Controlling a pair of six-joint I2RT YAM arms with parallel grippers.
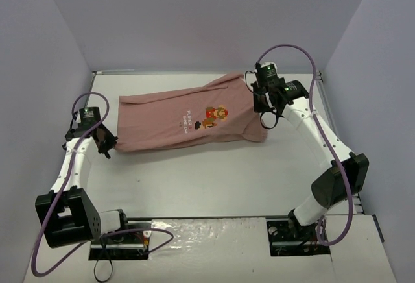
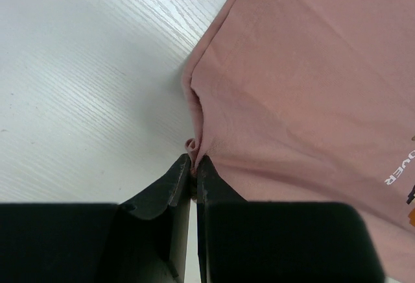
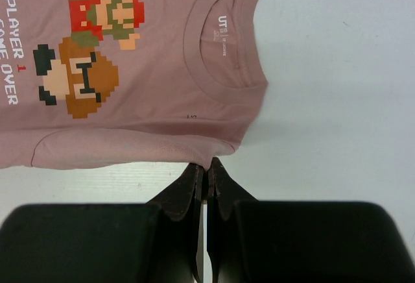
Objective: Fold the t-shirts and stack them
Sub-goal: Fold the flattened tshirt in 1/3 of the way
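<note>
Top external view – the left end effector (image 1: 107, 148) sits far left of the chest graphic (image 1: 214, 115), at the near hem corner of the dusty-pink t-shirt (image 1: 162, 124). It is clenched on that corner. The t-shirt is spread out with its near edge lifted off the desk (image 1: 214, 179), its long axis running left to right: hem well left of the graphic, collar (image 3: 224, 49) just right of it. The right end effector (image 1: 266, 119) is right of the graphic, at the shoulder edge beside the collar. It is clenched too, and seems to nip the folded edge there. Each arm is therefore nearest its own end of the garment, and the cloth stretches away from both toward the far side of the desk.

My judgement is that the coming fold turns on this: both held points lie on the near long edge, so carrying them over the graphic would fold the shirt lengthwise.

From above, neither pinch can be made out. The left wrist view shows a small nub of hem caught between the tips. The right wrist view shows the tips meeting the fold, and also the collar label and white lettering (image 3: 16, 49) – too small from above.
</note>
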